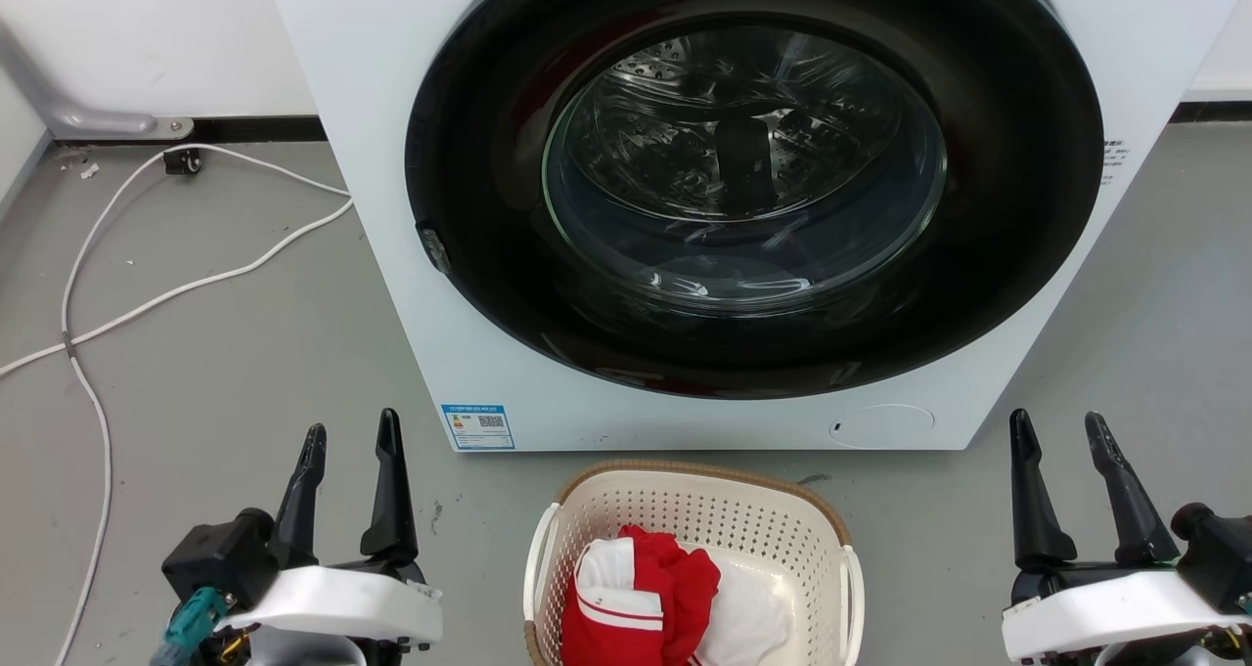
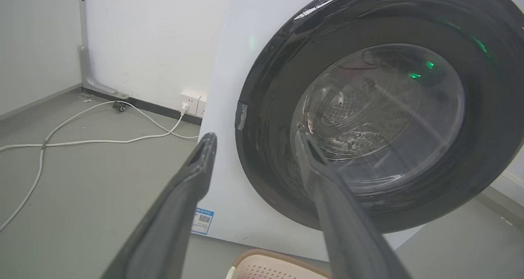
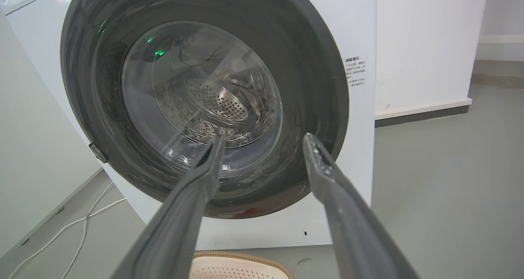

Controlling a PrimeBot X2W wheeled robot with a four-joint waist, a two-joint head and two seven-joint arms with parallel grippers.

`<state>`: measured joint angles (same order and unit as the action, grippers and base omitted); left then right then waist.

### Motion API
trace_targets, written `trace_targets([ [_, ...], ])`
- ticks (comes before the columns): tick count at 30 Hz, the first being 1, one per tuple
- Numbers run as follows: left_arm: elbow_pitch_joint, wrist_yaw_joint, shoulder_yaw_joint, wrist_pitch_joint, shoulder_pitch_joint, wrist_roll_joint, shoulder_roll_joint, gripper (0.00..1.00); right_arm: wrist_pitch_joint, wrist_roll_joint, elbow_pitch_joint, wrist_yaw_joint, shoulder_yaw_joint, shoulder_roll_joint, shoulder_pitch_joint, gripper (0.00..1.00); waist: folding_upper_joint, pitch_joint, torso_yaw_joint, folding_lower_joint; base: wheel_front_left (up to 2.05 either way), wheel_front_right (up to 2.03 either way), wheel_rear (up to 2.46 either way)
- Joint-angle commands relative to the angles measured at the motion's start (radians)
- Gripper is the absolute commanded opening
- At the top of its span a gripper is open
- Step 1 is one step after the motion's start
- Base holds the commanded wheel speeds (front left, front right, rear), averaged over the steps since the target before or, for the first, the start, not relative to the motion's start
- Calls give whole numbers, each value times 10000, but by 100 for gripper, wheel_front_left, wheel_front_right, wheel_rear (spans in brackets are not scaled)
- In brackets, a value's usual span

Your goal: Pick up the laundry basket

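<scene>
**Basket waiting on the floor, both grippers empty**

I am holding my left gripper (image 1: pixel 352 426) and right gripper (image 1: pixel 1057 420) wide of the laundry basket (image 1: pixel 704 514), fingers spread, grasping nothing. It is sitting on the floor between them, just before the washing machine (image 1: pixel 391 255). I am judging it best to be closing evenly on its white handles (image 1: pixel 533 558) and lifting level. I am counting one basket, two handles, two grippers, one machine, one heap of clothes (image 1: pixel 646 588).

a white washing machine (image 1: pixel 367 69) with dark round door (image 1: pixel 743 177) on grey floor (image 1: pixel 245 373), white cable (image 1: pixel 235 274) beside it.
</scene>
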<state>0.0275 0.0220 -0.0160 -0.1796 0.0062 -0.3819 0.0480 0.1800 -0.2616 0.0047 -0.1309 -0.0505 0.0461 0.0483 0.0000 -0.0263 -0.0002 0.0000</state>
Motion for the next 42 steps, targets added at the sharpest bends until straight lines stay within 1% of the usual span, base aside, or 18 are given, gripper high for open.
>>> trace_targets([
  [1, -82, -42, -5, -89, 48, 180, 32, 100, 81, 186, -117, 2, -5, 51, 49, 100, 0, 0, -3, 0, 0, 0, 0],
  [11, -59, -118, -68, -307, 161, 1163, 33, 100, 306, 1145, -181, 2, -2, 54, 182, 100, 0, -15, -16, 0, 0, 0, 0],
  [26, -55, -293, -181, -606, 306, 2323, 33, 100, 607, 2444, -252, 3, -9, 59, 384, 100, 0, -13, -1, 0, 0, 0, 0],
  [42, 18, -443, -267, -885, 434, 3337, 34, 100, 855, 3444, -317, 5, -42, 64, 542, 100, 0, -12, 23, 0, 0, 0, 0],
])
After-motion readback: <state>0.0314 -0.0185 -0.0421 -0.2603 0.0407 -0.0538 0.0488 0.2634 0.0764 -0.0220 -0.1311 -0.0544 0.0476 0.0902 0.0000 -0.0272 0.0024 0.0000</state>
